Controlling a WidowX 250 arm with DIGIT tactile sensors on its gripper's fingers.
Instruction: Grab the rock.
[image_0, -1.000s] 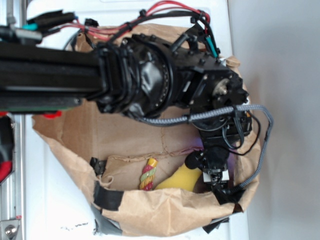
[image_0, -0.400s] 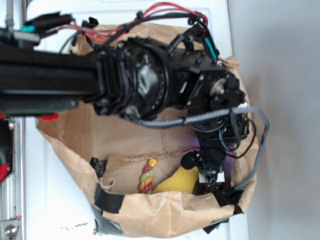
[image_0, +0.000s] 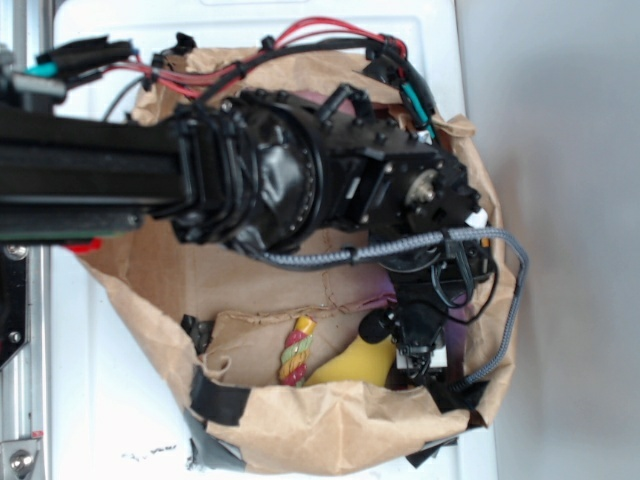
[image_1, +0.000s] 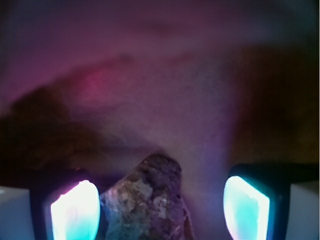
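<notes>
I have the rock (image_1: 145, 202) at bottom centre between the released gripper (image_1: 160, 210), nearer its left pad; next I clench.

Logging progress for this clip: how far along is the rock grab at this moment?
Approach looks done: the hand is down inside the paper bag, beside the yellow toy. In hand: the rock sits between the open fingers, nearer the left one. Left: closing on it and lifting.
</notes>
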